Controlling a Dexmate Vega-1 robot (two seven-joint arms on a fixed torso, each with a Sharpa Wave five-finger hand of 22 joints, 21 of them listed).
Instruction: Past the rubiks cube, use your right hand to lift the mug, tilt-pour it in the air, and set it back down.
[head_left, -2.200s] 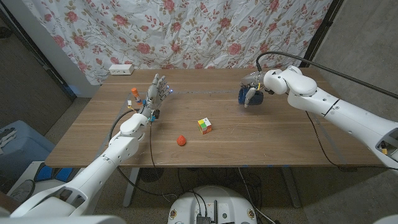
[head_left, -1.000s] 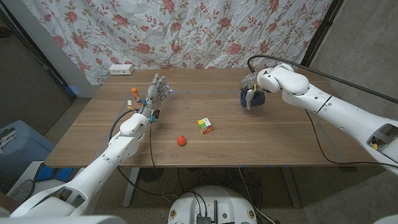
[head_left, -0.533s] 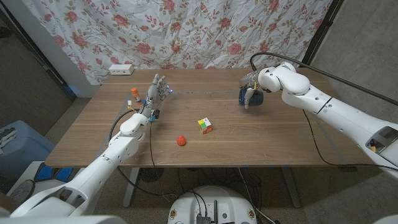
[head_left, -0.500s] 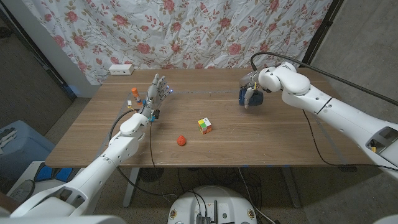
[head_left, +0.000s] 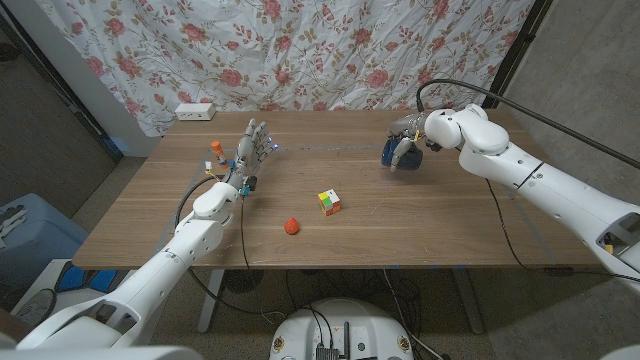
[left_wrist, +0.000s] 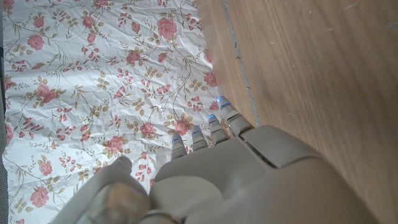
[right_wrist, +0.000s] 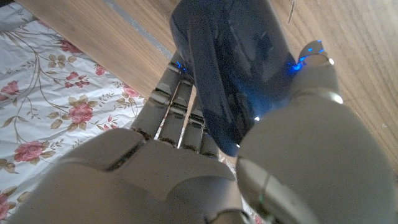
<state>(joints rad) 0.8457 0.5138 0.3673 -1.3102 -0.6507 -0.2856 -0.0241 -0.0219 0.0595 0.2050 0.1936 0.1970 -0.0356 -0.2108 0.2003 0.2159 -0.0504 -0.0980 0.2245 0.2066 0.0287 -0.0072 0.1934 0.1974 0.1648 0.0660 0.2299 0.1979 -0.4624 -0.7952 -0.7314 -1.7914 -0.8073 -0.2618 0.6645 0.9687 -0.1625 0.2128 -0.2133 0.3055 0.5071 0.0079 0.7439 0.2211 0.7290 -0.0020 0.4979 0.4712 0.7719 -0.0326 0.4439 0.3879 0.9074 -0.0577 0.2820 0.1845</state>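
**Right hand grips the mug at the far side of the table**

In the head view, the right hand (head_left: 405, 152) sits in the upper right of the frame, wrapped around a dark blue mug (head_left: 392, 154) beyond the Rubik's cube (head_left: 329, 201), which lies near the middle of the wooden table (head_left: 440, 225). The right wrist view shows it close up: fingers (right_wrist: 180, 99) curl round one side of the mug (right_wrist: 233, 68) and the thumb (right_wrist: 314, 68) presses the other, so the hand is clamped on it. The mug's base hangs above the table.

The left hand (head_left: 248, 152) stands upright in the upper left of the frame, fingers apart and holding nothing; the left wrist view shows its fingertips (left_wrist: 214, 121) against a flowered curtain (left_wrist: 93, 74). A small red ball (head_left: 291, 226) lies below the cube.

The step in hand looks like the tilt in the air. The next move probably calls for turning the mug back upright with the grip firm, then setting it down.
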